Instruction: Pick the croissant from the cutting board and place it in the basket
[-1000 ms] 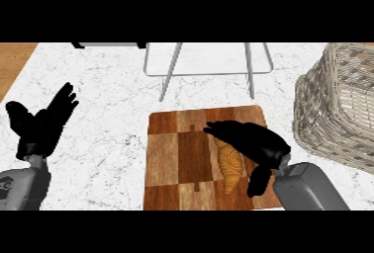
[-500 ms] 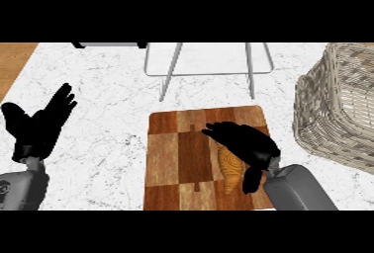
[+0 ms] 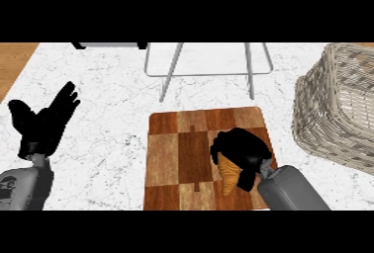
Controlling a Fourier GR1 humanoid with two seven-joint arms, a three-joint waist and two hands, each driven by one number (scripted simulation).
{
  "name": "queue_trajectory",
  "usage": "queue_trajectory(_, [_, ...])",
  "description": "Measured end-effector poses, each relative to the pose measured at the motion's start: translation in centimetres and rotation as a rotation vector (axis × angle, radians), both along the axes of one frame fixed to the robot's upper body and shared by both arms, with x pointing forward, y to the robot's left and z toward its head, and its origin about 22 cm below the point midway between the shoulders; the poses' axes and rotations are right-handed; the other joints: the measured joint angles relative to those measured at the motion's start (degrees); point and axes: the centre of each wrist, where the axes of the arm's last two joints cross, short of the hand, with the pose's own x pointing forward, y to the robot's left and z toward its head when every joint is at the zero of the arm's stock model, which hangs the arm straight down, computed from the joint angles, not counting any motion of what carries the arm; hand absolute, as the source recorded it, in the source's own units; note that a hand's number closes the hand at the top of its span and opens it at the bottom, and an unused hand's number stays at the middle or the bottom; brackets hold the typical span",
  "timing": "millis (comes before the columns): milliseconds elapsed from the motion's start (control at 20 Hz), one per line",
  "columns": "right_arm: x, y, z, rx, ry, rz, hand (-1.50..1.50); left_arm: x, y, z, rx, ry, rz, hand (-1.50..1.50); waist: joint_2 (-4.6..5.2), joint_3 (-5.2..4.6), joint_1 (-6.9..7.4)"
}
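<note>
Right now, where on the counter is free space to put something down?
The marble between the resting left hand and the cutting board is bare, as is the strip between the board and the basket. It is crowded on the board's right half, where the right hand curls over the croissant.

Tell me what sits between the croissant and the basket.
Nothing visible. The right hand curls over the croissant on the cutting board; only bare counter separates the board from the basket to its right.
</note>
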Motion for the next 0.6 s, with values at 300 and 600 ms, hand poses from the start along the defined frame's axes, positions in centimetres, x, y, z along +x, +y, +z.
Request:
queue_trajectory(300, [-4.2, 0.6, -0.8, 0.088, -0.028, -0.208, 1.50, -0.7, 0.7, -0.4, 0.002, 0.012, 0.028, 0.00, -0.50, -0.07, -1.70])
queue_trajectory(600, [-11.5, 1.8, -1.4, 0.205, -0.036, -0.483, 1.50, -0.8, 1.1, 0.1, 0.006, 0.009, 0.038, 0.00, -0.58, 0.02, -2.27])
